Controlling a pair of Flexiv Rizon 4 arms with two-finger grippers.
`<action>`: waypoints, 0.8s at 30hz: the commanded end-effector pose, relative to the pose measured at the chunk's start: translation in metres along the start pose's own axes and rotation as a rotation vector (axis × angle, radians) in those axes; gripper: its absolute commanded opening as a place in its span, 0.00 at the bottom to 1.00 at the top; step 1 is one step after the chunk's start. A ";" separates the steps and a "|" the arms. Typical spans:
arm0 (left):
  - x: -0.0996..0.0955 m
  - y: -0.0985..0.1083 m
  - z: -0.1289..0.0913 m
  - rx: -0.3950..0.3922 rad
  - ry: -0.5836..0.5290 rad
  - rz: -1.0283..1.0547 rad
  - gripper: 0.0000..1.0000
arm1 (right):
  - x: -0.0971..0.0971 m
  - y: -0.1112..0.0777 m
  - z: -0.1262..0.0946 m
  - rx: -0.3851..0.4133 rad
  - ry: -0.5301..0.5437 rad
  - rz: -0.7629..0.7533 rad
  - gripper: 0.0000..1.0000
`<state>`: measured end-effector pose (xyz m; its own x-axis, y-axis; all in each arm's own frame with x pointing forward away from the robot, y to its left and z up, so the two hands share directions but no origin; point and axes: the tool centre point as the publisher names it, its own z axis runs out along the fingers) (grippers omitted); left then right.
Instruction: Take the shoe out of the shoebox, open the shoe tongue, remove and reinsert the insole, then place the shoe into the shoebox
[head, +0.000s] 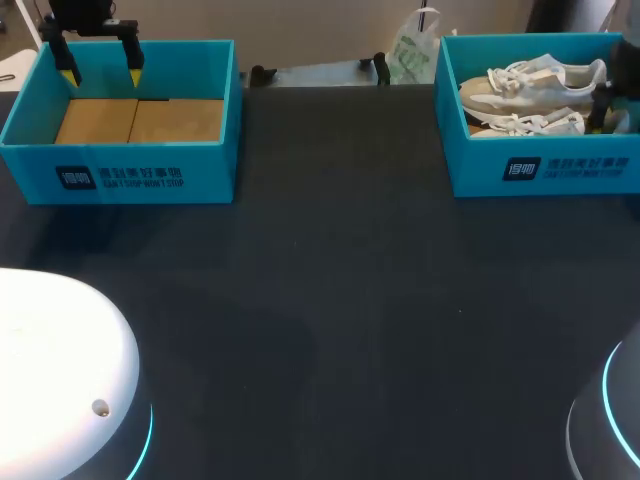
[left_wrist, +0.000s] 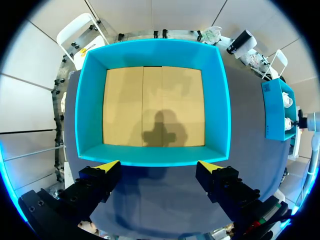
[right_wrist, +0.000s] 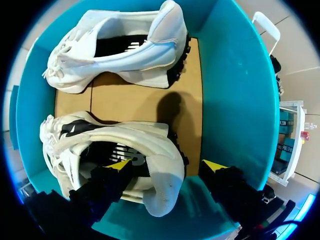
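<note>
Dark, plain tabletop (head: 340, 300) carrying two teal boxes.

At its far right corner, the shoebox (head: 545, 170): brown cardboard floor, two white shoes inside, both lying with laces toward one end wall and heels toward the other.

Well apart from the shoebox, across the tabletop to its left, a second box (head: 120, 165) of the same build, showing only its bare cardboard floor.

Inside the shoebox, the far shoe (right_wrist: 120, 45) upright on its sole along one long wall. The near shoe (right_wrist: 115, 145) along the opposite wall, dark lining showing at its opening.

Right end effector (right_wrist: 167, 165) low over the shoebox, fingers spread wide to either side of the near shoe's heel, gripping nothing.

Left end effector (head: 101, 76) well away from the shoebox, above the second box, fingers wide apart, nothing held.
</note>
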<state>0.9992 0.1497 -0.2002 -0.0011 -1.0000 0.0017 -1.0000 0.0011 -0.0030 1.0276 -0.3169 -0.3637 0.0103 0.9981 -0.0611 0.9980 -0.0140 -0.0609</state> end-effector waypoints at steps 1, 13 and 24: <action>0.000 0.000 0.000 -0.001 -0.001 0.000 1.00 | -0.001 0.002 0.006 0.006 0.008 0.001 0.90; 0.000 0.000 0.000 -0.001 -0.001 0.000 1.00 | 0.003 0.000 0.015 0.018 0.019 0.005 0.78; 0.000 0.000 0.000 -0.001 -0.001 0.000 1.00 | 0.003 -0.002 0.018 0.026 0.016 0.031 0.15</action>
<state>0.9992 0.1497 -0.2002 -0.0011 -1.0000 0.0018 -1.0000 0.0011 -0.0030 1.0232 -0.3180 -0.3809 0.0382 0.9982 -0.0459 0.9957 -0.0419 -0.0832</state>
